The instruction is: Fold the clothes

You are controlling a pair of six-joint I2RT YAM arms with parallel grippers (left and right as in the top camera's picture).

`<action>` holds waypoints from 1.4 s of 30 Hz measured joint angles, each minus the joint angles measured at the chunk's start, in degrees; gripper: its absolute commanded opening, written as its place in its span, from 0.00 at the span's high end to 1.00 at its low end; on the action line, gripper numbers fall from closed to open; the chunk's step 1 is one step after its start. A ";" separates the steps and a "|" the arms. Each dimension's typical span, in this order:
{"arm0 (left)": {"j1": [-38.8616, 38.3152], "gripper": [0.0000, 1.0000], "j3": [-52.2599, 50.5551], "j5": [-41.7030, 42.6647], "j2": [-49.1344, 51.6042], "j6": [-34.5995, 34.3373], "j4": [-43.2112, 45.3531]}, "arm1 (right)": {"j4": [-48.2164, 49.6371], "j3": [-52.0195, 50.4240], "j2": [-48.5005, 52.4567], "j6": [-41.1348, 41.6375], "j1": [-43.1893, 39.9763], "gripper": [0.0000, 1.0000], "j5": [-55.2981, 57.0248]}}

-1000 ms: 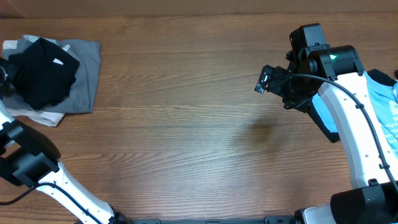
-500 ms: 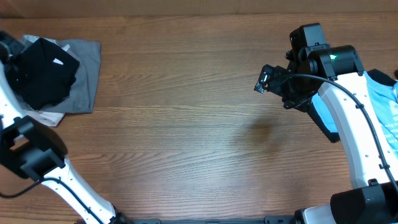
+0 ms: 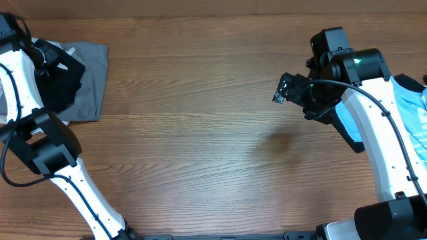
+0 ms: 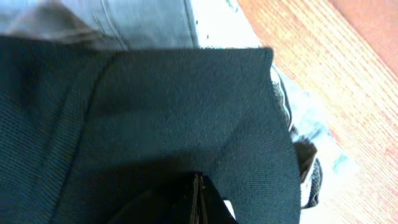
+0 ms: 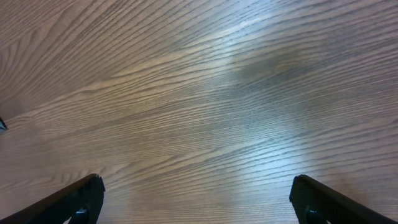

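Overhead: one black shirt [image 3: 65, 85] lies on one grey garment [image 3: 93, 73], top-left of the wood table [image 3: 200, 133]. One light blue shirt [image 3: 412, 100] sits far right.
Left wrist: left gripper [image 4: 198, 196] is closed, tips against fine black knit; can't tell if it pinches cloth.
Right wrist: right gripper [image 5: 199, 202] is wide open, holding nothing, over wood grain.
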 measured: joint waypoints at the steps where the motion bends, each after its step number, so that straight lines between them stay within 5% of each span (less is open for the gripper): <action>1: 0.09 0.96 0.39 0.02 0.00 0.20 -0.39 | 0.02 0.00 0.00 -0.02 0.00 0.00 0.00; 17: 2.93 0.96 10.47 -4.28 -10.84 1.01 -6.67 | -0.24 0.00 0.00 -0.02 0.00 0.00 -0.02; 42: 9.86 0.96 0.44 -7.45 -0.74 2.91 -4.70 | -1.36 0.00 0.00 -0.02 0.00 0.00 -0.02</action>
